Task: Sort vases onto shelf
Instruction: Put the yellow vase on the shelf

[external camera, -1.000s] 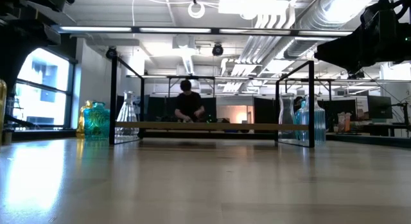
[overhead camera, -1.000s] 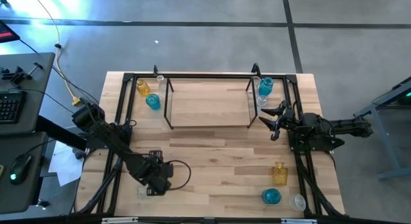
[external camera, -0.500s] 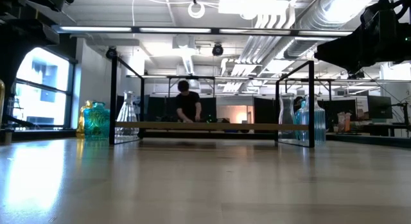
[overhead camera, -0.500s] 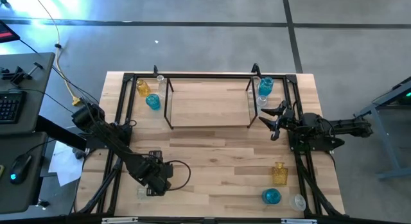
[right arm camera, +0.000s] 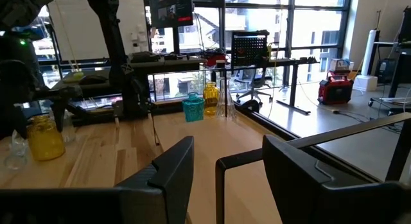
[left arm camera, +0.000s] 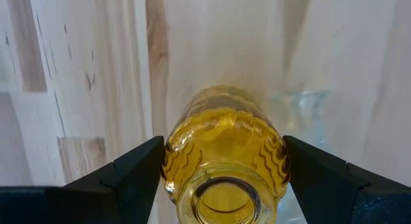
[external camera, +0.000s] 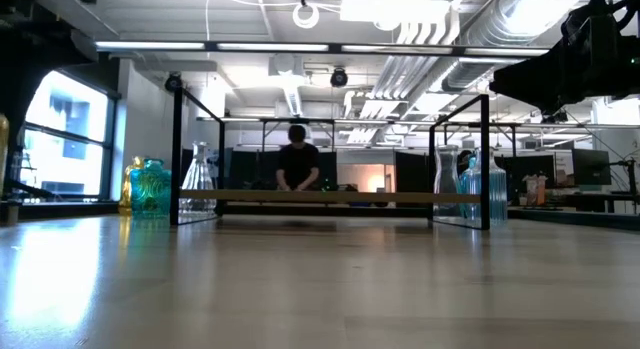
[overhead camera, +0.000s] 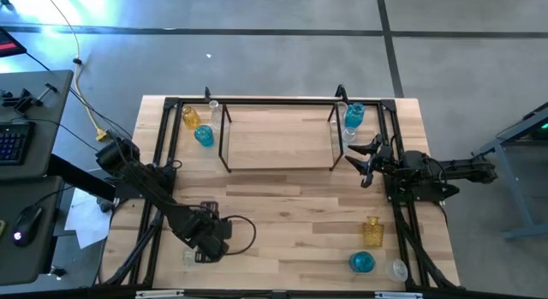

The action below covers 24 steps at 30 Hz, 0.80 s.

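The shelf (overhead camera: 278,136) stands at the far middle of the desk (overhead camera: 282,209); its wood floor carries no vase. 1 amber vase (left arm camera: 223,156) sits between the fingers (left arm camera: 122,174) of the left end effector (overhead camera: 199,248) at the near left corner. The jaws are spread wide on both sides of it; contact cannot be confirmed. A clear vase (left arm camera: 302,105) stands just beside it.

A yellow vase (overhead camera: 190,117) and a blue vase (overhead camera: 204,136) stand left of the shelf. Another blue vase (overhead camera: 354,115) stands right of it.

The right end effector (overhead camera: 364,158), jaws partly spread and empty, hovers near the shelf's right end. A yellow bottle (overhead camera: 372,232), blue bottle (overhead camera: 362,262) and clear bottle (overhead camera: 396,269) stand near right. No writing is legible.
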Tool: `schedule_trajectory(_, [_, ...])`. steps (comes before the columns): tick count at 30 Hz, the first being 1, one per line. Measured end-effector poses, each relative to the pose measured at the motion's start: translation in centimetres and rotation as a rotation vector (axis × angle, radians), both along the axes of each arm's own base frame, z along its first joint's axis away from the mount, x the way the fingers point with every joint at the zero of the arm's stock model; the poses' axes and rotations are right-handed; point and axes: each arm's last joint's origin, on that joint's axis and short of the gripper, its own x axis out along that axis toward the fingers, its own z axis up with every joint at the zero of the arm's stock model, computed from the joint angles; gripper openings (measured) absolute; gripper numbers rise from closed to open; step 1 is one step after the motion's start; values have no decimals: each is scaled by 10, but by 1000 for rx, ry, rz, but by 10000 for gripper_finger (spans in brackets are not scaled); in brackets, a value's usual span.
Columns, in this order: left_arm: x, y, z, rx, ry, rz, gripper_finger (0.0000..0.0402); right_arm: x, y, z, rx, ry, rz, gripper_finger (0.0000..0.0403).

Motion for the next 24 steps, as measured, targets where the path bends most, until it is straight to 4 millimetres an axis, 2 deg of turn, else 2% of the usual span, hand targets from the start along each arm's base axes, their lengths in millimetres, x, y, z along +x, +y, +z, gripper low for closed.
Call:
schedule_trajectory(9, [19, 12, 22, 48, -56, -43, 285, 0, 0, 0, 0, 0, 0, 170])
schedule_trajectory(16, [41, 34, 39, 101, -101, -83, 285, 0, 0, 0, -1, 0, 0, 170])
schedule_trajectory(24, [67, 69, 60, 151, -151, -136, 285, 0, 0, 0, -1, 1, 0, 170])
